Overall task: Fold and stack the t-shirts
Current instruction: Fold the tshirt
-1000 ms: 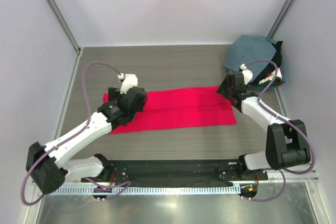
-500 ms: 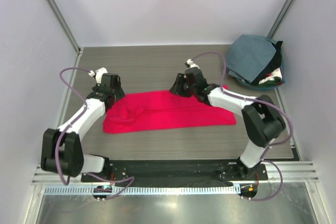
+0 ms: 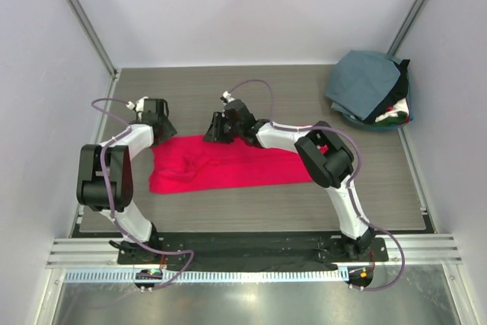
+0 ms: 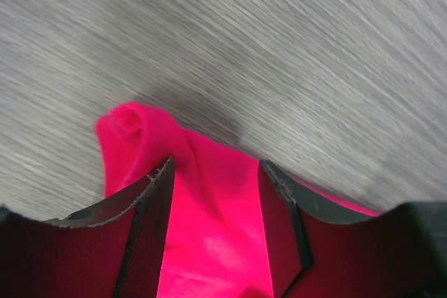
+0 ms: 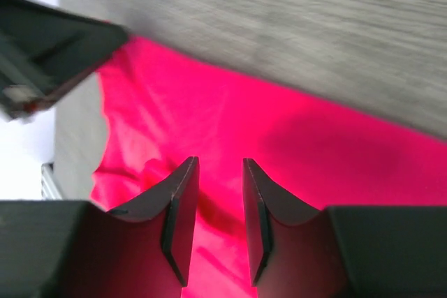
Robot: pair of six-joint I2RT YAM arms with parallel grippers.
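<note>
Red shirt (image 3: 228, 167) lies spread across mid-frame on the bench (image 3: 266, 97). Left tool (image 4: 216, 172) straddles its upper-left corner, right tool (image 5: 218, 169) its top edge, jaws half apart (whether either truly pinches cloth, I cannot tell).

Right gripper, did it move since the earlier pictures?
Yes. The right gripper went left along the red shirt, away from the shirt pile.

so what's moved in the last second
The left gripper swung left to the far left corner of the bright red cloth t-shirt; the right gripper swept left along its far edge to the middle. Both now straddle red cloth, jaws apart. The slate grey-blue shirt pile at far right stayed put.
</note>
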